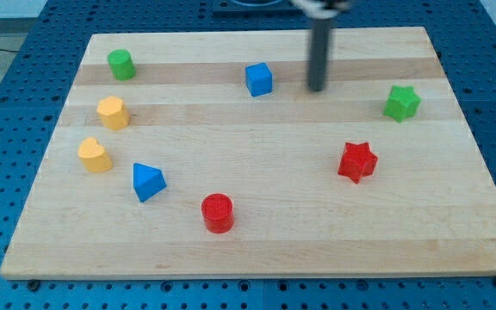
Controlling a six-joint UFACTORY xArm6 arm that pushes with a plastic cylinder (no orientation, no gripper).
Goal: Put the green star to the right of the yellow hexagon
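Note:
The green star (401, 102) lies near the board's right edge, in the upper part. The yellow hexagon (112, 113) lies far across the board at the view's left. My tip (317, 89) is moving low over the board near the top, about a hundred pixels left of the green star and just right of the blue cube (259, 79). It touches no block.
A green cylinder (121, 65) sits at the top left. A yellow heart-like block (95, 155) and a blue triangular block (148, 182) lie below the hexagon. A red cylinder (218, 213) sits bottom centre and a red star (356, 162) right of centre. The wooden board (257, 250) rests on a blue pegboard.

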